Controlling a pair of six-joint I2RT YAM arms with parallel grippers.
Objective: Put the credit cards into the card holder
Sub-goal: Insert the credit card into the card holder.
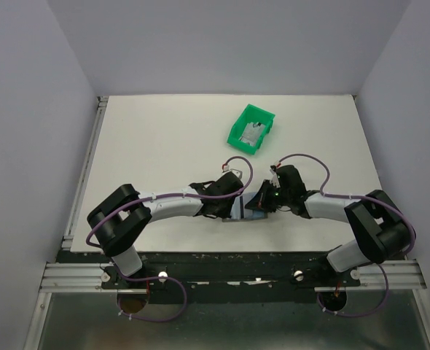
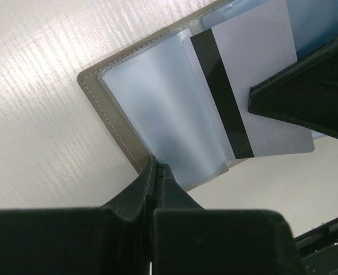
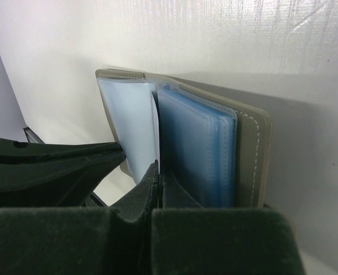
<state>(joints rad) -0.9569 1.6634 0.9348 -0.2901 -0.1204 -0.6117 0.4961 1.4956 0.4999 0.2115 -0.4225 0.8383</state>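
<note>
The open card holder (image 2: 152,114), near the green bin (image 1: 240,140), is being pinched at its edge by the left gripper (image 2: 157,172). A credit card (image 2: 260,86) is being clamped by the right gripper (image 3: 156,172).

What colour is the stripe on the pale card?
Black, running across the thin whitish rectangular card; clearest in the left wrist view.

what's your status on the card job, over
Left gripper shut on card holder edge, holder open. Right gripper shut on credit card, card at the clear sleeves. Green bin stands apart, farther back.
</note>
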